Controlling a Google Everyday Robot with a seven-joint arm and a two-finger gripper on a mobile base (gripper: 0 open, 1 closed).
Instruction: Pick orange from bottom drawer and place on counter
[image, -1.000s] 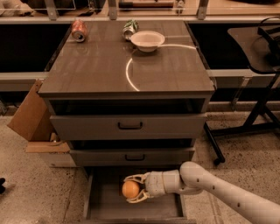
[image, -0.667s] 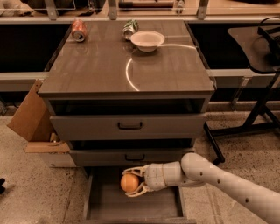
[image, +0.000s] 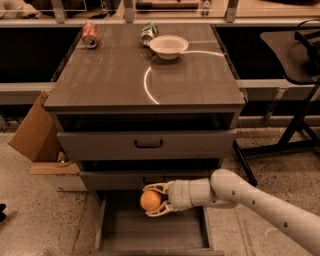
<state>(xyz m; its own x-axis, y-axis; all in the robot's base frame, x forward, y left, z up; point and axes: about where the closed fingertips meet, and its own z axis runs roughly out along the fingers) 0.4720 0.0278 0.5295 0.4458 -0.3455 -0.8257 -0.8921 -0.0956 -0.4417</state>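
A speckled pale terrazzo floor (image: 40, 220) carries a grey-brown three-drawer cabinet seen from above and in front. At far left a folded brown cardboard box (image: 32, 132) leans against the cabinet's side. The wide, glossy, grey-brown wood-grain counter (image: 115, 80) bears a curved white light reflection. Along its rear edge, from left to right, are a red soda can lying on its side (image: 90, 35), a crumpled green-and-silver can (image: 148, 33) and a shallow white bowl (image: 169, 46). Below the counter are the top drawer with a black handle (image: 100, 145) and the middle drawer (image: 110, 179), both slightly open. The deep, flat-floored bottom drawer (image: 150, 232) is pulled fully out. At right stand the black legs of a stand (image: 280, 145) beneath a dark tabletop (image: 285, 50).

The pale, cream-coloured robot arm (image: 260, 200) enters from the lower right and is cut off by the frame edge. The bottom drawer's front is cut off by the lower edge. The middle drawer's handle is mostly visible just above the two-finger gripper (image: 148, 200). The printing on the cans cannot be read.

The gripper, over the bottom drawer just below the middle drawer's front, is clenched around the small round orange fruit (image: 150, 200), one finger above it and one below. The orange hangs clear of the drawer floor.

Compared with one second ago, the gripper and orange sit higher, having risen from deep inside the drawer towards the middle drawer's front. The items on the counter are unchanged.
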